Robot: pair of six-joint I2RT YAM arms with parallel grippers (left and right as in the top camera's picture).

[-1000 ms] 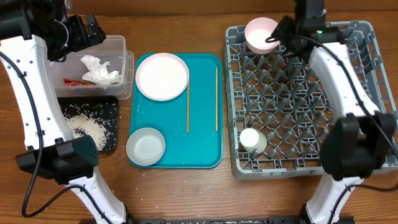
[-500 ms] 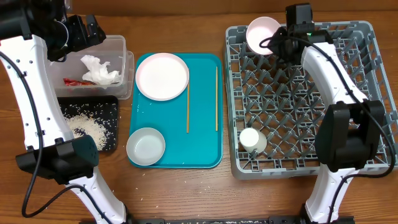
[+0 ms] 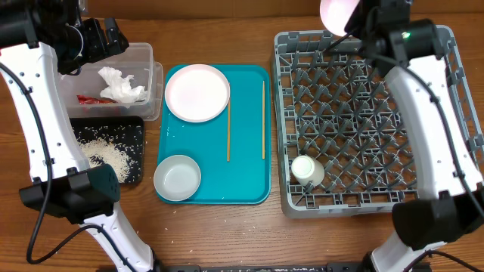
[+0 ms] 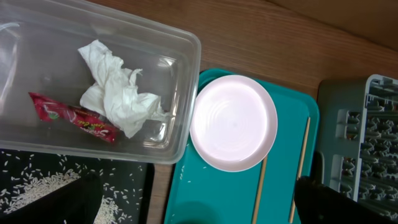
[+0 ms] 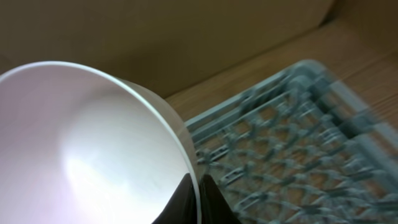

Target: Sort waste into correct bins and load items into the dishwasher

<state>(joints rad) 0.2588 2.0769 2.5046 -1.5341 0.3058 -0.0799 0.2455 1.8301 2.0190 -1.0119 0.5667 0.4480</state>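
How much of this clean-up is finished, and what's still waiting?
Done: tissue and wrapper sit in the clear tub, rice in the black tray, a cup in the rack. In hand: the right gripper pinches one bowl by its rim above the rack's corner. Left: the plate, second bowl and two chopsticks on the teal tray.

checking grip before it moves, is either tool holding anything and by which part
The right tool pinches the pink bowl by its rim. The left tool is open and holds nothing.
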